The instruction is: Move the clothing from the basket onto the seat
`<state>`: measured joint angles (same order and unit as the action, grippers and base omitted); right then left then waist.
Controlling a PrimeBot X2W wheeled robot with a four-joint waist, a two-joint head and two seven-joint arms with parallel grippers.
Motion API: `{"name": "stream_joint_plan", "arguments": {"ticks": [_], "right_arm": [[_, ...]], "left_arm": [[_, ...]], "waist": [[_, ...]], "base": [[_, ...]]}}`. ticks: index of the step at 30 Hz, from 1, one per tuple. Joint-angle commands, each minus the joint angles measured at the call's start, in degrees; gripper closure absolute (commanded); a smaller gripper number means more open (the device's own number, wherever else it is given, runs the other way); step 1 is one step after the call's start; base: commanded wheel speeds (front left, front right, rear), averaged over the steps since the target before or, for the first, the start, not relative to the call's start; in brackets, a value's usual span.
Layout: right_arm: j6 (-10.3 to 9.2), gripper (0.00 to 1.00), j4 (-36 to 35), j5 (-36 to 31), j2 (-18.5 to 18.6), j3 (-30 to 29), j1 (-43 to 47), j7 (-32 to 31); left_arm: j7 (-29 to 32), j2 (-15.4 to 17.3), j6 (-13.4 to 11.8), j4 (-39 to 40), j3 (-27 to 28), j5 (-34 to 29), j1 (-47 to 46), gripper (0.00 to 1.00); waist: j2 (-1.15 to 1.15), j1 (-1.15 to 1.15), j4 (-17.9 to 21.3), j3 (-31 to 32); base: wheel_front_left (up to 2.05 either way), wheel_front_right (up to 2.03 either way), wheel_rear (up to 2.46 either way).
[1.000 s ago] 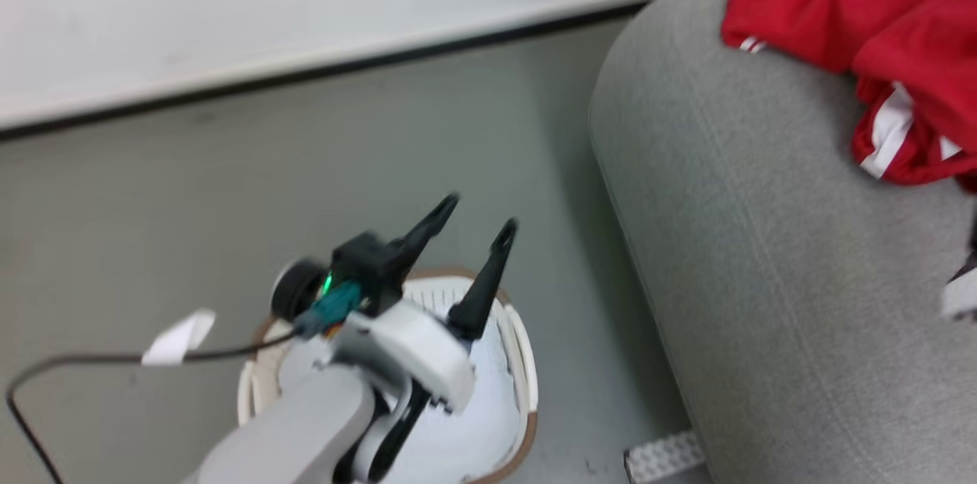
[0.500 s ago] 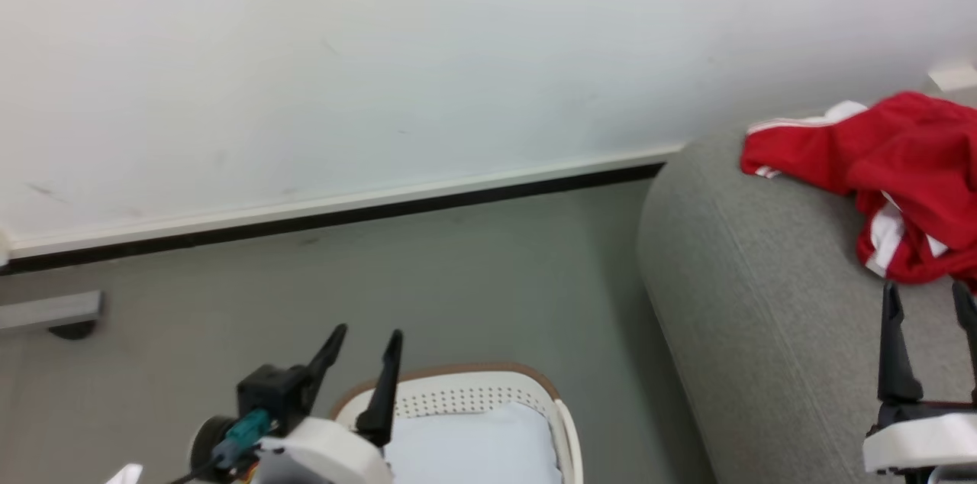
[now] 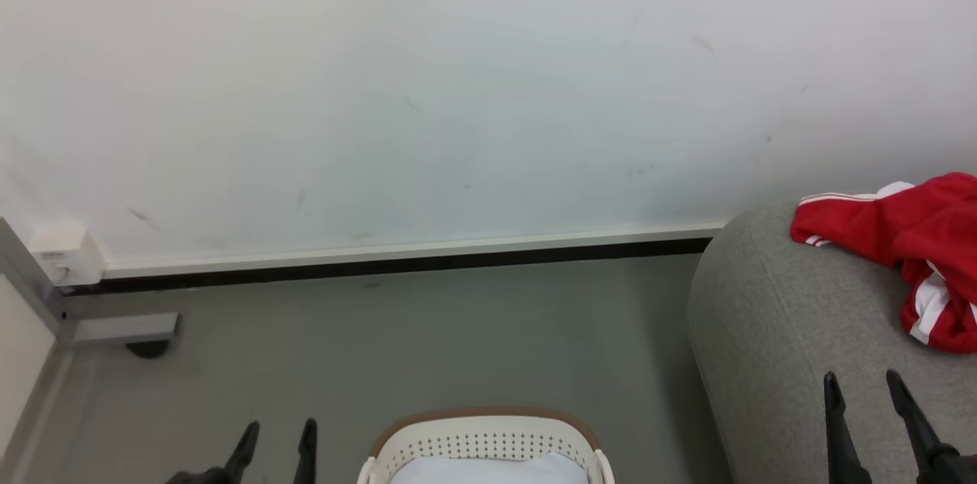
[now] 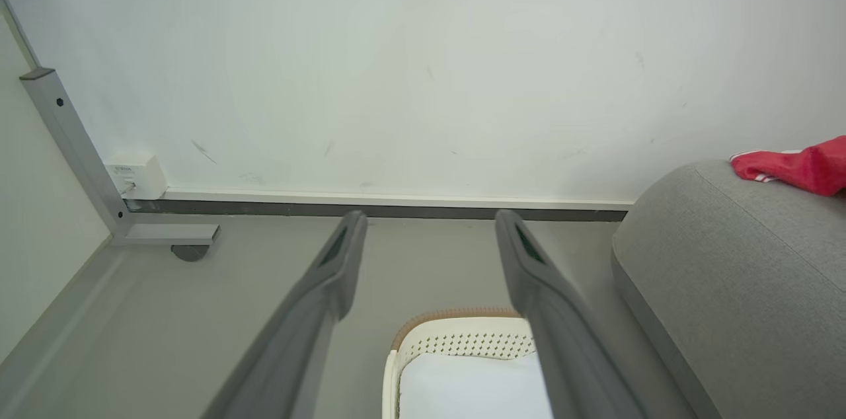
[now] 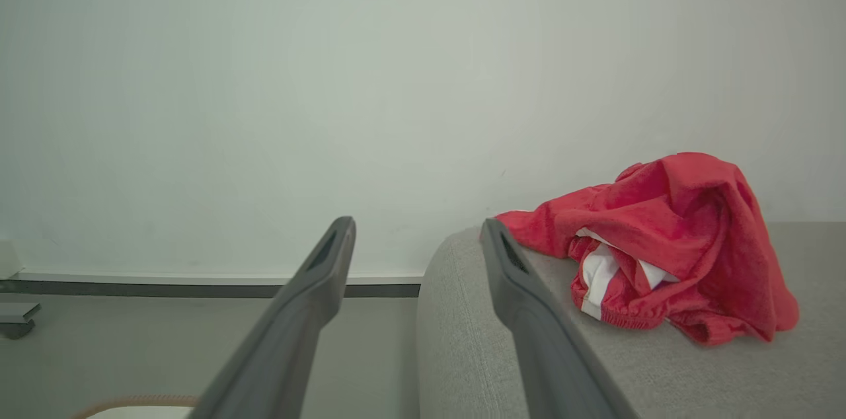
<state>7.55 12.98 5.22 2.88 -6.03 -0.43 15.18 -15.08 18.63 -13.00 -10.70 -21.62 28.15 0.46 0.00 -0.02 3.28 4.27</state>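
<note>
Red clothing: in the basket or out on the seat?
Out: the clothing lies bunched on the seat; the basket, where visible, holds a pale pad.

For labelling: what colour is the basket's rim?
The basket has a brown rim; clearest in the head view.

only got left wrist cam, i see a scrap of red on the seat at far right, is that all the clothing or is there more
Observer: More. The right wrist view shows the clothing as a whole crumpled red heap with white trim, lying on the seat.
Operator: is the right gripper holding any of it
Observer: No. In the head view the right gripper is open with nothing between its fingers, and it is apart from the heap.
Operator: where's my left gripper vs the basket
Observer: In the head view the left gripper is open and sits to the left of the basket, apart from its rim.
</note>
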Motion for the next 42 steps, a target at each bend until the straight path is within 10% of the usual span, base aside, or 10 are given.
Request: {"name": "stream_joint_plan", "arguments": {"ticks": [1,17,42], "right_arm": [[-0.12,0.0,0.4,0.6,0.1,0.3,1.3,-0.1],[-0.12,0.0,2.9,2.9,0.1,0.2,3.0,-0.1],[-0.12,0.0,6.1,3.0,0.1,1.2,2.2,-0.1]], "left_arm": [[-0.1,-0.7,1.3,-0.1,1.7,-1.5,1.6,0.0],[-0.1,-7.3,11.9,-2.1,14.8,-12.2,4.2,0.0],[-0.1,-12.5,18.1,-3.8,21.5,-19.0,3.8,0.0]], "waist": [[0.0,0.02,-0.5,0.7],[0.0,0.02,-2.0,1.1],[0.0,0.02,-2.7,1.0]], "base": [[0.0,0.0,0.0],[0.0,0.0,0.0],[0.0,0.0,0.0]]}}
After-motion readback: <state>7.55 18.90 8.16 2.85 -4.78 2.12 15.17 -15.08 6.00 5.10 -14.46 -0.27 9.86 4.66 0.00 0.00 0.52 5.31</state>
